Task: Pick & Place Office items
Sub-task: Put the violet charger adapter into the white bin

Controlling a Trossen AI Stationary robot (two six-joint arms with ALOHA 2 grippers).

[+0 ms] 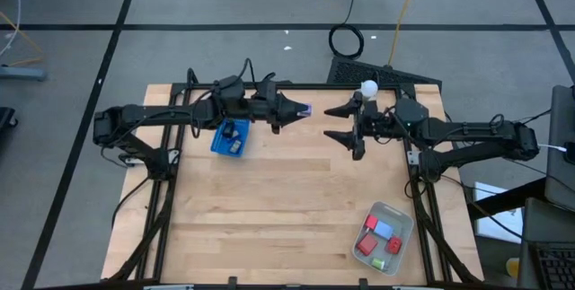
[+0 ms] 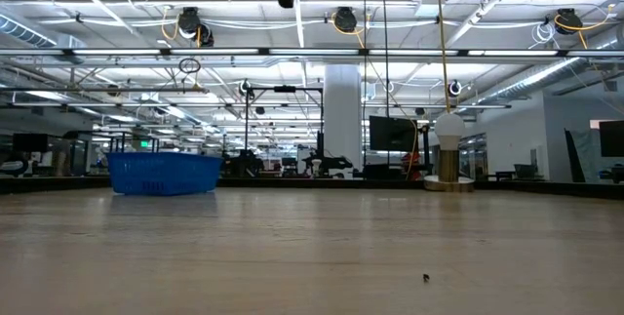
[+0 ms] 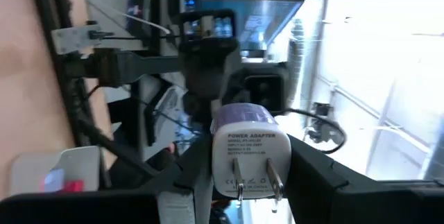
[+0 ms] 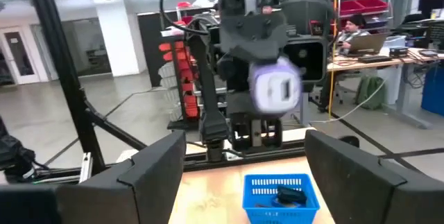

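Left tool (image 1: 304,111) clamped on white-lilac power adapter (image 3: 244,151), held above counter (image 1: 269,200) rear, prongs back toward left wrist camera. Right tool (image 1: 334,122) facing it, just apart, fingers spread wide, empty. Blue basket (image 1: 230,137) below left arm; tray (image 1: 402,236) of red blocks at front right.

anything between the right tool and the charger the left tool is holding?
Nothing. In the high view the left tool holds the white charger out toward the open right tool, with only bare table beneath the gap. The right wrist view agrees.

light: bright ceiling strips (image 2: 292,22) | glare: window (image 3: 388,78) | blur: both wrist views
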